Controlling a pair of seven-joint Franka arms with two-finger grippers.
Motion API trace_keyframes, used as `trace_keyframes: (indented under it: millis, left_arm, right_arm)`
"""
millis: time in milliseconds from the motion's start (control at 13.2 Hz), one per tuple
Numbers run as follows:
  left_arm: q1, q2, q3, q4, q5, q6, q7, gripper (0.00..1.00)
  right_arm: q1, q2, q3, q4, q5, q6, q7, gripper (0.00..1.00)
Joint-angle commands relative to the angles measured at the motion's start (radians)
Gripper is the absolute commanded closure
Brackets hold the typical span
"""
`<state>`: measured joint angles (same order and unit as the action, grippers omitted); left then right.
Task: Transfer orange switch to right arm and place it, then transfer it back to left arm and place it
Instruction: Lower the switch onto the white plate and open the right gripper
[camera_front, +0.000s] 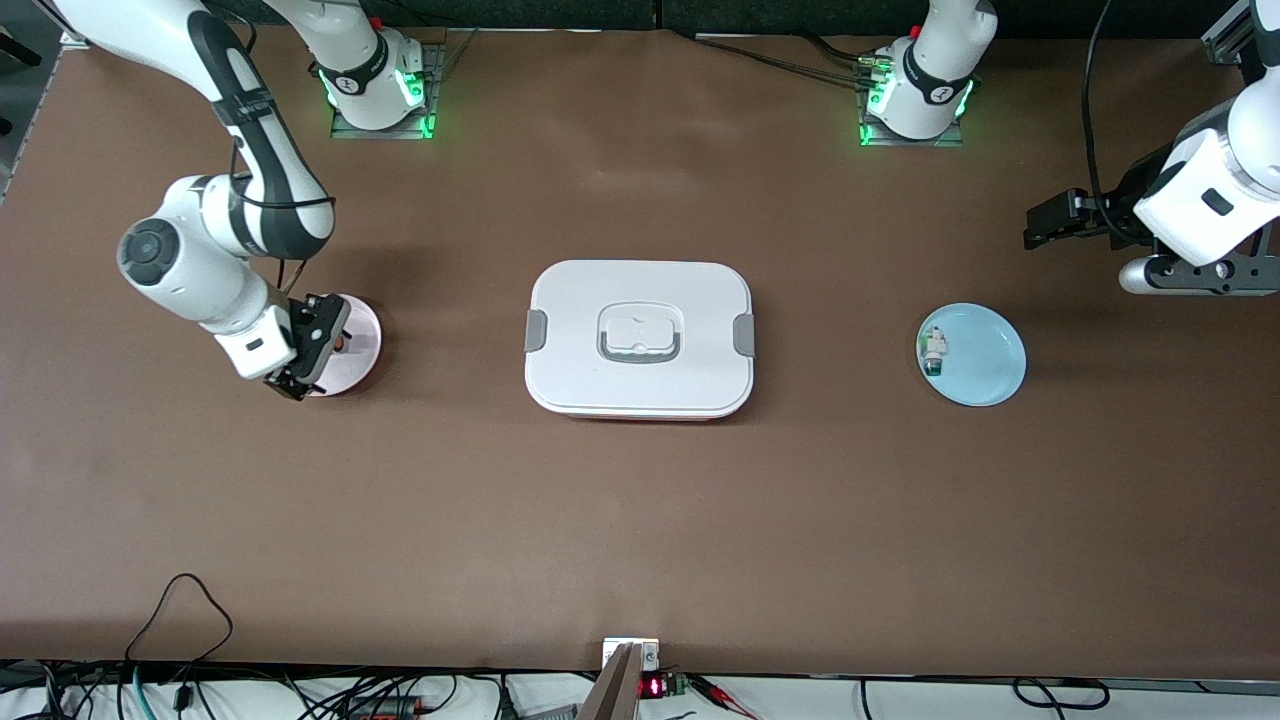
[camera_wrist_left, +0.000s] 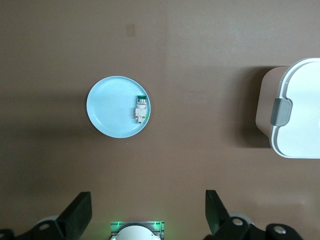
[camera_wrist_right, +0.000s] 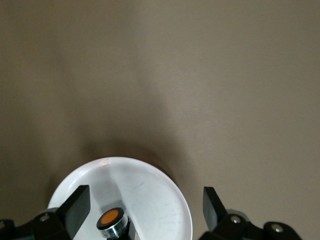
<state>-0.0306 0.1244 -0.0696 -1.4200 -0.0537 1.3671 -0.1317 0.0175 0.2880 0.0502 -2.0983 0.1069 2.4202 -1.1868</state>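
Observation:
The orange switch (camera_wrist_right: 111, 220), with a black-and-silver body and an orange top, lies on its side on a small pale plate (camera_wrist_right: 155, 195) toward the right arm's end of the table. A sliver of it shows in the front view (camera_front: 344, 343), on the plate (camera_front: 362, 335). My right gripper (camera_front: 316, 348) hangs low over that plate, open; in the right wrist view (camera_wrist_right: 145, 210) the switch lies between its fingers, close to one finger (camera_wrist_right: 75, 207). The white box (camera_front: 640, 338) sits mid-table. My left gripper (camera_front: 1052, 222) waits open, up near the left arm's end of the table.
A light blue plate (camera_front: 985, 360) with a tiny white-and-green component (camera_front: 934, 350) lies between the box and the left arm's end. The left wrist view shows this plate (camera_wrist_left: 110, 107), the component (camera_wrist_left: 141, 107) and the box's corner (camera_wrist_left: 295, 115).

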Motion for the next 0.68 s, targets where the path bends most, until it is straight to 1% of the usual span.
trace_keyframes:
  millis: [0, 152, 304, 380, 608]
  left_arm:
    - [0.017, -0.022, -0.016, -0.022, -0.003, 0.0, -0.009, 0.0]
    - [0.018, -0.025, -0.018, -0.023, -0.012, -0.005, -0.032, 0.0]
    - [0.02, -0.022, -0.018, -0.023, -0.023, 0.015, -0.074, 0.0]
    - [0.02, -0.02, -0.016, -0.028, -0.032, 0.047, -0.078, 0.0]
    - [0.014, -0.015, -0.018, -0.028, -0.026, 0.079, -0.072, 0.0]
  right_arm:
    - [-0.008, 0.0, 0.005, 0.176, 0.016, -0.223, 0.274, 0.0]
    - [-0.008, 0.003, 0.005, 0.283, 0.016, -0.369, 0.501, 0.0]
    - [-0.008, -0.003, 0.003, 0.343, 0.016, -0.452, 0.666, 0.0]
    - [-0.008, -0.009, 0.003, 0.369, 0.017, -0.492, 0.737, 0.0]
    - [-0.007, -0.035, 0.002, 0.483, 0.042, -0.629, 1.104, 0.0]
